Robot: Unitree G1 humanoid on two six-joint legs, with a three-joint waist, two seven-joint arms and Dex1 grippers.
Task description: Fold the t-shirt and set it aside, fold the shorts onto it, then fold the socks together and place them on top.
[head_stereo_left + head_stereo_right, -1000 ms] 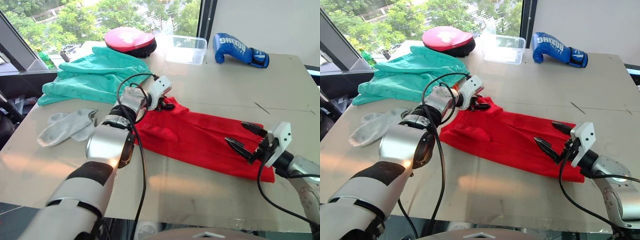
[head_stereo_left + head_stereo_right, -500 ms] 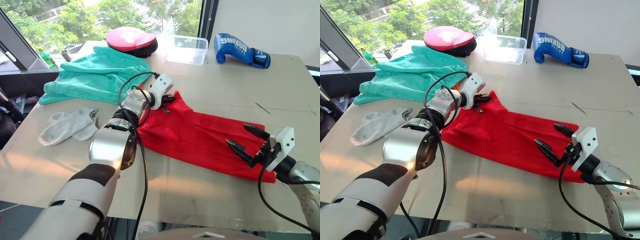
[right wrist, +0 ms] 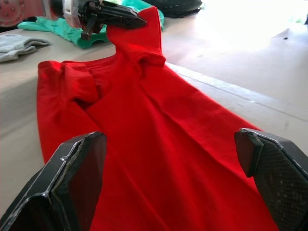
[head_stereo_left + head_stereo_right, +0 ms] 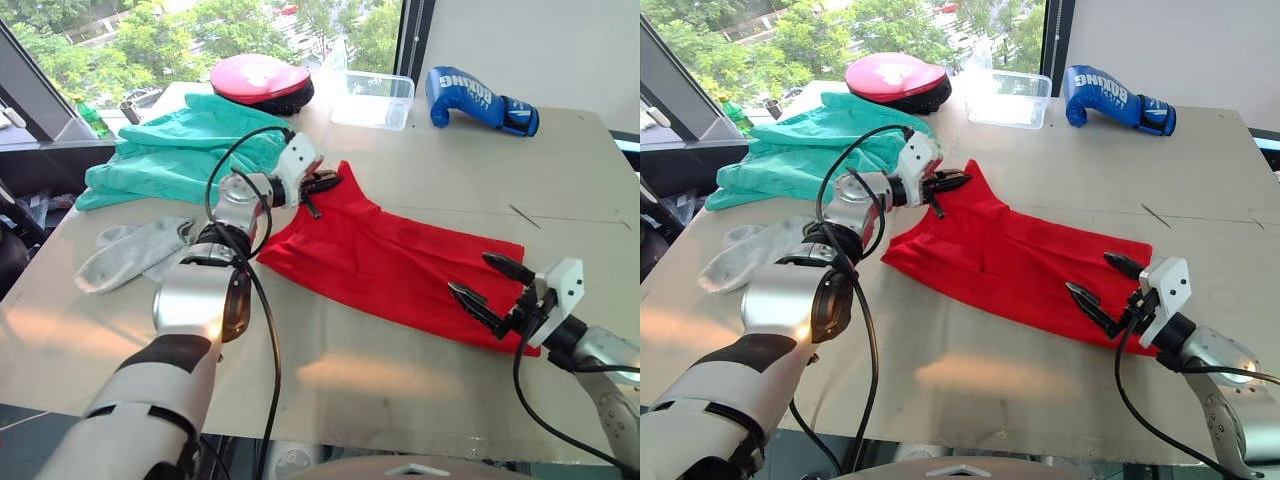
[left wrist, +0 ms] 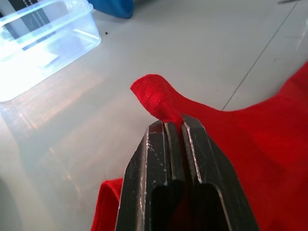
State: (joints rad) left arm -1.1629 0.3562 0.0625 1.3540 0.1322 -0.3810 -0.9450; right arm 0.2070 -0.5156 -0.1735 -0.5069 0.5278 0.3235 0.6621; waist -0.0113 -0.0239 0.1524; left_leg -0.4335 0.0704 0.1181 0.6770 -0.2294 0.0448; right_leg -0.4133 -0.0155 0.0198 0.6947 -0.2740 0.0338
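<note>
The red t-shirt (image 4: 400, 262) lies stretched across the middle of the table. My left gripper (image 4: 325, 183) is shut on its far left corner and holds that corner raised off the table; in the left wrist view the fingers (image 5: 159, 154) pinch a curl of red fabric (image 5: 153, 96). My right gripper (image 4: 472, 276) hovers open over the shirt's near right end, its fingers (image 3: 77, 178) spread wide above the cloth (image 3: 159, 125). The teal shorts (image 4: 185, 150) lie bunched at the far left. The grey socks (image 4: 130, 252) lie crossed, one over the other, at the near left.
A red-pink round pad (image 4: 258, 80), a clear plastic box (image 4: 372, 98) and a blue boxing glove (image 4: 480, 100) stand along the far edge. Bare table top (image 4: 560, 170) stretches at the right and along the near edge.
My left gripper has pulled the shirt's corner up and toward the far left, stretching the cloth. The right gripper stays open over the near right end, barely shifted.
</note>
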